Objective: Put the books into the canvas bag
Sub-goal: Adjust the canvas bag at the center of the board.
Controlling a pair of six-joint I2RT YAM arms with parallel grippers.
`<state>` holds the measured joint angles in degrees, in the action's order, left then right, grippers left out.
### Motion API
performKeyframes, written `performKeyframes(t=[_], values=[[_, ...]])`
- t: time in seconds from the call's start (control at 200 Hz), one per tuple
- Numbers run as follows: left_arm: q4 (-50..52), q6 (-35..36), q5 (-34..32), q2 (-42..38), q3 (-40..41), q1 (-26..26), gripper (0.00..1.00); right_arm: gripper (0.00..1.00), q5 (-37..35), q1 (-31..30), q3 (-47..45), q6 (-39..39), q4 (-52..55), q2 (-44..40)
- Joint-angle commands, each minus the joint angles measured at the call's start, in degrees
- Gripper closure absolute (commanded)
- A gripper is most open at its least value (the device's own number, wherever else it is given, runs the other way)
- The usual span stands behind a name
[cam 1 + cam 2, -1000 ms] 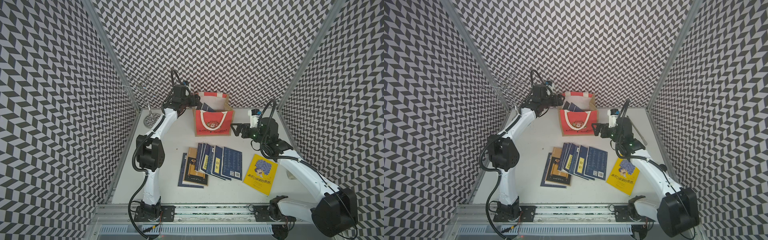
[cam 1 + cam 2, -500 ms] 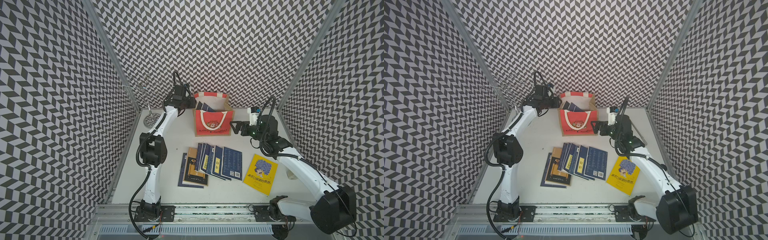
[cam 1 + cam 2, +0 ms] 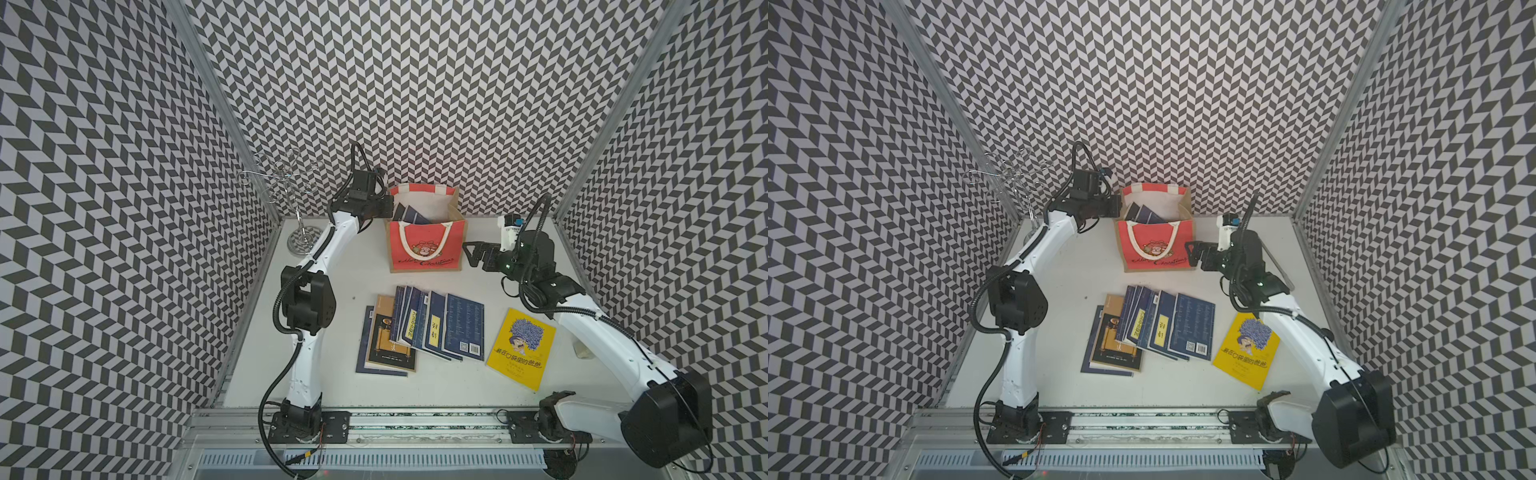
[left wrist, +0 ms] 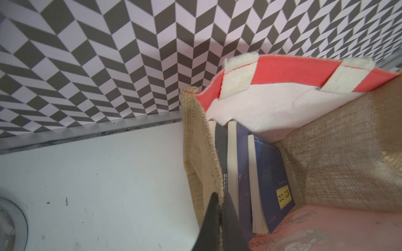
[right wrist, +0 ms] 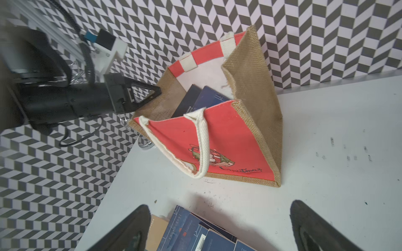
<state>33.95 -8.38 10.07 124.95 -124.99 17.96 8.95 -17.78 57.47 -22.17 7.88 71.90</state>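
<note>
Left hand (image 4: 220,197), lately open, is being clamped onto the red-and-jute canvas bag (image 3: 426,249), steadying it for loading; right hand (image 3: 468,254) wide.

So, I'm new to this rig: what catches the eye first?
The red bag at the back of the table, its tan side pinched by the left gripper, with books inside. Then the fan of navy books mid-table and the yellow book beside them, toward the right arm.
</note>
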Motion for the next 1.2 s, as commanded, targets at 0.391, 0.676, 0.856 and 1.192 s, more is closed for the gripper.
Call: performKeyframes(t=[0.391,0.676,0.856,1.192], values=[[-7.1,5.1,2.8,-6.5,-10.4,9.0,1.0,0.0,-7.8,10.5,-9.2,-10.4,-1.7,-5.6],[-10.2,3.9,3.2,-8.7,-11.3,11.1,1.0,0.0,-3.8,15.1,-12.3,-10.5,-2.5,-8.5],[-10.2,3.6,4.1,-8.0,-12.9,12.8,1.0,0.0,0.7,17.3,-12.9,-11.2,-3.4,-7.6],[-10.2,3.7,4.7,-7.8,-12.6,16.5,1.0,0.0,4.4,20.2,-13.9,-11.8,-4.7,-7.1]])
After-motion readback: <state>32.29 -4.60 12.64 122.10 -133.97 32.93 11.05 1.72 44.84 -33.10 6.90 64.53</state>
